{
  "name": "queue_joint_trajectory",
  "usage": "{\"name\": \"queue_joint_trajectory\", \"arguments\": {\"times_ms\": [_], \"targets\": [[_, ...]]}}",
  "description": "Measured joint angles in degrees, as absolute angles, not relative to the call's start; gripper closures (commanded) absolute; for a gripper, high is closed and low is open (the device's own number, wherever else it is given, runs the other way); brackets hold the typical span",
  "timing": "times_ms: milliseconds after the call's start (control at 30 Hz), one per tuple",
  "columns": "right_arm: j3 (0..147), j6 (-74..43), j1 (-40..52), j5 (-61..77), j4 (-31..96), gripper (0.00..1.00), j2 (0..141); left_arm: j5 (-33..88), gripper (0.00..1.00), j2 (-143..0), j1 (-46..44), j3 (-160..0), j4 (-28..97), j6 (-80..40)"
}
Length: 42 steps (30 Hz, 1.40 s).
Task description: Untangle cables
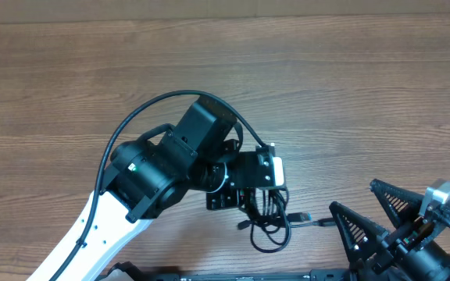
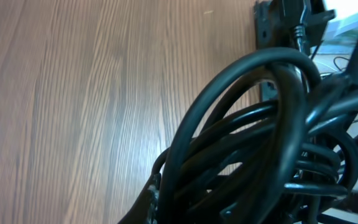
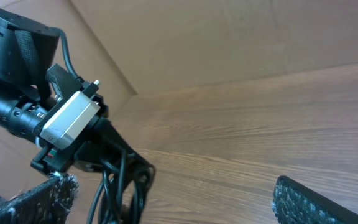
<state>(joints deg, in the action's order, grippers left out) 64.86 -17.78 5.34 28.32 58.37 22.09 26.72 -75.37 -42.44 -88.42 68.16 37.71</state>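
The left gripper (image 1: 250, 200) is closed tight on the cables (image 1: 266, 212), 1 knotty black bundle that comes down from its fingers, near the front edge of the wooden table (image 1: 350, 94). The right gripper (image 1: 375, 215) stands wide open and holds nothing, near the bundle.

The cables (image 2: 260, 149) were bunched under and against the left gripper (image 1: 250, 203), above the table (image 1: 326, 94). The right gripper (image 1: 356, 199) stood to the right of the cables, apart from them; one plug tip (image 1: 305, 218) lay between the two.
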Motion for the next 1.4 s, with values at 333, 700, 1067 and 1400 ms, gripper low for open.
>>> {"name": "queue_joint_trajectory", "arguments": {"times_ms": [333, 700, 1067, 1400], "targets": [[64.9, -18.2, 5.3, 32.0, 62.8, 0.09, 22.1, 35.2, 0.96, -75.4, -42.8, -88.4, 59.7, 39.1], [64.9, -18.2, 5.3, 32.8, 63.0, 0.15, 22.1, 40.4, 0.96, -79.5, -45.7, -88.4, 54.3, 39.2], [64.9, -18.0, 5.3, 35.6, 64.1, 0.18, 22.2, 40.6, 0.96, -80.0, -46.2, -88.4, 50.5, 37.5], [64.9, -18.0, 5.3, 35.8, 64.3, 0.18, 22.2, 41.9, 0.96, -80.0, -46.3, -88.4, 49.6, 34.8]]}}
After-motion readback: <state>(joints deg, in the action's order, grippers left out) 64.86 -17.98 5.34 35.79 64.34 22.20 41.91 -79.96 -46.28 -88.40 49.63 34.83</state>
